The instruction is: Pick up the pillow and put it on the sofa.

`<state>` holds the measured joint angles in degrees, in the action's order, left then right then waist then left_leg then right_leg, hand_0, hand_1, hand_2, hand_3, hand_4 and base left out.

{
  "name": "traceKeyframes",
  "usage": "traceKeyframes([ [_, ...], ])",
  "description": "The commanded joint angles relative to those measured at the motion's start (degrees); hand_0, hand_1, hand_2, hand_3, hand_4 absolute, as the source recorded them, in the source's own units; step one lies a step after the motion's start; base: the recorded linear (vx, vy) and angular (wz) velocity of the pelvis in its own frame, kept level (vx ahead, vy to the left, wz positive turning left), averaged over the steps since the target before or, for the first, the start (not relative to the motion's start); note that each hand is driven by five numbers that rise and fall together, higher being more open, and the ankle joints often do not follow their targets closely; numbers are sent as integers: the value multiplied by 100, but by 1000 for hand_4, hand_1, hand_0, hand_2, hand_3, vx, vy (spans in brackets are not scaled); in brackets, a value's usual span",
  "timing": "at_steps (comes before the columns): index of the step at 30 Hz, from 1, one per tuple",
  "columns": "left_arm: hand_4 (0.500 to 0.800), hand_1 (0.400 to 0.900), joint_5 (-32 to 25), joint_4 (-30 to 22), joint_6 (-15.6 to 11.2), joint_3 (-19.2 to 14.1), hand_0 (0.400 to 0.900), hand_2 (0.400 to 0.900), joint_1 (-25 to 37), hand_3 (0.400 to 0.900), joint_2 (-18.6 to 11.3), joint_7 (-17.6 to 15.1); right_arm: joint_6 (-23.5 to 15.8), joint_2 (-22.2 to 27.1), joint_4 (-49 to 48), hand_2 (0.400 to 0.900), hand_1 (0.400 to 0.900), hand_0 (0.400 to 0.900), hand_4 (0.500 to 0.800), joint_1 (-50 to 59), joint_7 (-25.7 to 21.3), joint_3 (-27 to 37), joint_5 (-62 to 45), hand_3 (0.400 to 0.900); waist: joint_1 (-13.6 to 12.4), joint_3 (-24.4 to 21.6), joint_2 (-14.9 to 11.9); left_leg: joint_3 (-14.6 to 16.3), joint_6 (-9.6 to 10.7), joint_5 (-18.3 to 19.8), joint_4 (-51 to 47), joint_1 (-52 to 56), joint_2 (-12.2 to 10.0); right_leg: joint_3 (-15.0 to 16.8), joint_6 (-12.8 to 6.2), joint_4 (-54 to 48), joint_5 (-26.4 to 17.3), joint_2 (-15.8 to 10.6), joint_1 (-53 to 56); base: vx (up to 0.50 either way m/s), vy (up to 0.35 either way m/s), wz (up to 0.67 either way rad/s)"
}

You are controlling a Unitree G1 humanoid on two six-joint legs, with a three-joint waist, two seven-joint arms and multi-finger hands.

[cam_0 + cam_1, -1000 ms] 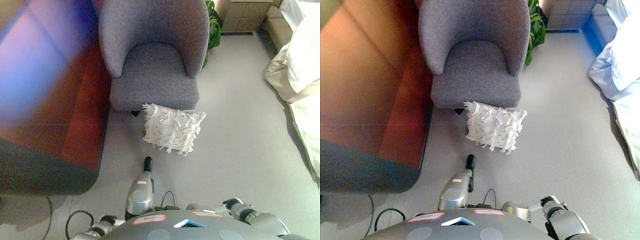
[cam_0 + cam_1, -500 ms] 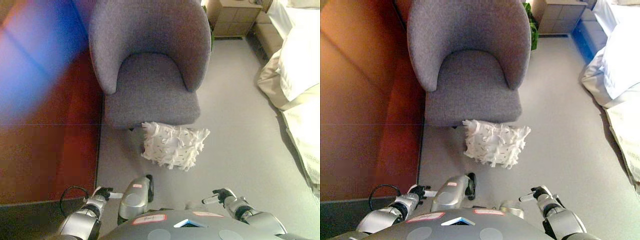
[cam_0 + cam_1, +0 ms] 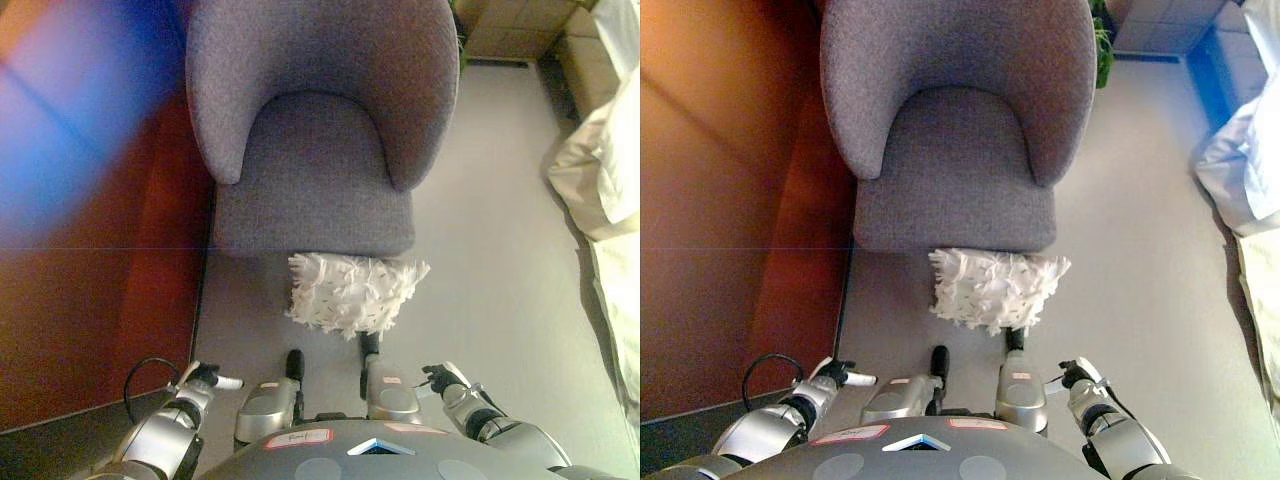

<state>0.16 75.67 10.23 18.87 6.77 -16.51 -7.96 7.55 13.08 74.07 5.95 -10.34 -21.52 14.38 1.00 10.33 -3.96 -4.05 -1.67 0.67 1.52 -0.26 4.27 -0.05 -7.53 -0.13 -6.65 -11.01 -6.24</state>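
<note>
Both hands now low, apart | left hand [image 3: 835,376], right hand [image 3: 1077,375] relaxed, empty | pillow [image 3: 996,288] touching sofa [image 3: 955,140] front

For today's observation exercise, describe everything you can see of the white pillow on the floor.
The pillow is white, roughly rectangular and covered in shaggy fabric tufts with small dark flecks. It looks soft and plump. It lies on the grey floor directly in front of the grey armchair, its far edge against or just under the chair's seat front. Neither hand touches it.
</note>
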Motion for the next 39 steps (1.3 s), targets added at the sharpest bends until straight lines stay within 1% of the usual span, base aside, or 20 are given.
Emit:
traceKeyframes([
  [1,800,900,-63,-102,101,-28,900,900,143,900,-14,-155,196,551,-233,900,900,900,800,608,-741,-228,376,900,-108,167,224,98,189,186,214,-310,-702,-10,-84,552,-120,-7,-696,-72,-176,20],
  [4,800,900,-300,-124,45,190,900,900,560,900,6,-132,386,703,-342,900,900,900,800,1412,-875,-499,534,900,-186,445,374,55,309,-97,23,-669,-846,-171,1,683,-11,44,-993,-147,-121,22],
  [8,800,900,-561,-167,107,340,900,900,994,900,-4,-35,600,903,-440,900,900,900,800,2172,-897,-802,733,900,-250,704,520,-54,392,-237,-64,-938,-871,-365,57,851,93,14,-1255,-65,-50,29],
  [12,800,900,-756,-116,268,344,900,900,1304,900,-61,2,614,1005,-490,900,900,900,800,2770,-663,-964,622,900,-308,868,603,-145,386,-239,-26,-1132,-829,-439,68,1191,226,-37,-1589,-54,7,16],
  [17,800,900,-866,-83,402,352,900,900,1617,900,-91,18,515,1051,-543,900,900,900,800,3280,-536,-1137,642,900,-360,1027,665,-204,361,-148,231,-1369,-764,-448,100,1503,355,-89,-1831,-21,15,11],
  [20,800,900,-1018,-111,512,408,900,900,1835,900,-37,-52,598,1072,-542,900,900,900,800,3588,-429,-1280,652,900,-374,1128,706,-209,361,-97,424,-1564,-706,-436,127,1586,382,-114,-1973,-46,34,8],
  [23,800,900,-1223,-100,626,460,900,900,2089,900,13,-117,658,1093,-500,900,900,900,800,3956,-218,-1418,608,900,-389,1270,735,-182,350,-93,642,-1861,-656,-431,157,1669,390,-127,-2154,-90,43,5],
  [27,800,900,-1516,-109,751,529,900,900,2373,900,41,-225,638,1171,-487,900,900,900,800,4349,2,-1589,456,900,-411,1461,762,-155,313,-98,938,-2243,-563,-411,181,1807,414,-138,-2374,-100,32,6],
  [29,800,900,-1593,-101,791,533,900,900,2466,900,45,-236,630,1211,-461,900,900,900,800,4482,-7,-1620,483,900,-419,1527,774,-138,300,-79,1115,-2422,-521,-411,191,1905,442,-158,-2478,-100,35,5],
  [31,800,900,-1685,-66,859,506,900,900,2583,900,32,-239,738,1256,-441,900,900,900,800,4628,-205,-1668,535,900,-423,1606,793,-67,286,-52,1324,-2619,-503,-439,215,2064,495,-180,-2614,-108,45,2],
  [34,800,900,-1742,-26,902,481,900,900,2664,900,-8,-232,778,1368,-456,900,900,900,800,4753,-481,-1663,449,900,-433,1720,791,-79,273,57,1747,-2918,-439,-416,253,2338,603,-202,-2774,-72,14,1],
  [39,800,900,-1972,-32,925,420,900,900,2739,900,-83,-271,913,1573,-475,900,900,900,800,4968,-730,-1605,539,900,-444,1820,799,-40,254,122,2152,-3345,-439,-349,283,2699,720,-155,-3060,-54,8,-1],
])
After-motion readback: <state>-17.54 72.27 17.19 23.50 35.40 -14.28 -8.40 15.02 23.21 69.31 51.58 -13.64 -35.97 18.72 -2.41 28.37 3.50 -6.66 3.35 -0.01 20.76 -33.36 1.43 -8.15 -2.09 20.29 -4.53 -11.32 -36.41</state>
